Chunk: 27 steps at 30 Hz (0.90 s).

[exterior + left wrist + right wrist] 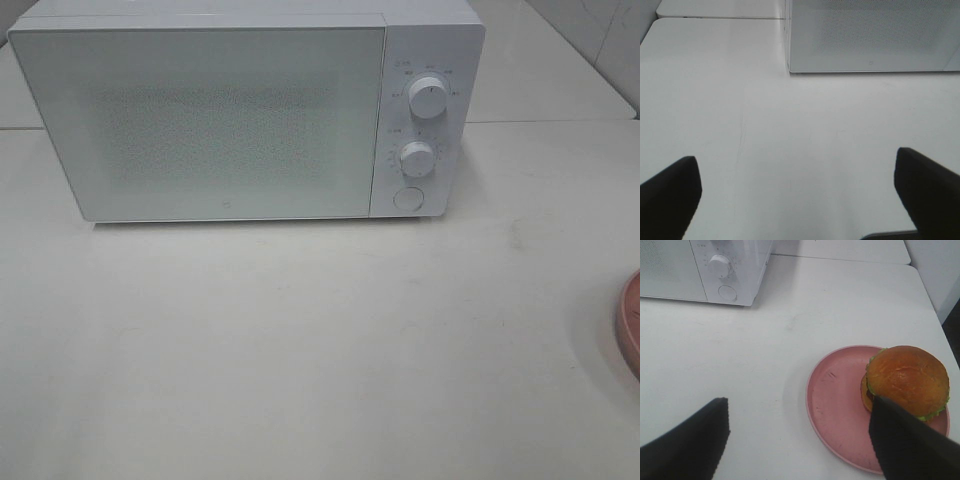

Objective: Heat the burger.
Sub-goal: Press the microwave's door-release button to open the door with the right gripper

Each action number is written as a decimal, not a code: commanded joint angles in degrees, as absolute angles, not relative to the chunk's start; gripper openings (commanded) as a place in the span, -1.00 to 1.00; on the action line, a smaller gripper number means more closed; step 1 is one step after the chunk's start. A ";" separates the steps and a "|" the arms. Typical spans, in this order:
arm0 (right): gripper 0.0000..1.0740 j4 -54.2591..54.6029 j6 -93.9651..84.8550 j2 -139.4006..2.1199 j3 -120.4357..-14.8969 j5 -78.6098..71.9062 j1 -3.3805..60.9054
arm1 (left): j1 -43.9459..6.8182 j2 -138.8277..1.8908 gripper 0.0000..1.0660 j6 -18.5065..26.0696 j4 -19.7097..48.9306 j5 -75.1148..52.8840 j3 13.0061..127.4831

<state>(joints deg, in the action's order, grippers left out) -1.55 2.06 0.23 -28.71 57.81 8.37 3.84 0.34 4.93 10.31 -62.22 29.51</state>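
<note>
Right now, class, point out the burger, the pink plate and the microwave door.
burger (907, 375), right wrist view, top of the bun.
pink plate (835, 405), right wrist view, bare inner surface.
microwave door (200, 120), exterior high view, middle of the panel.

A broad matte white tabletop (300, 340) meets a second white table (540, 70) along a thin seam, pale tiled wall (610, 25) behind, evenly lit.

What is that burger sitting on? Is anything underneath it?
The burger sits on a round pink plate, towards one side of it, on the white table. The patch of plate directly beneath the burger is covered and cannot be seen.
</note>
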 commanded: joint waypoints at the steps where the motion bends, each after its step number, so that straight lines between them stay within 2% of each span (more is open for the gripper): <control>1: 0.39 -1.78 2.12 2.06 -28.59 57.01 8.19 | 3.95 1.60 0.83 4.70 10.26 -61.42 29.51; 16: 0.39 -1.78 2.12 1.95 -28.88 56.61 8.19 | 3.95 1.60 0.83 4.70 10.26 -61.42 29.51; 27: 0.39 -1.78 2.81 -6.65 -30.31 49.50 8.19 | 3.95 1.60 0.83 4.70 10.26 -61.42 29.51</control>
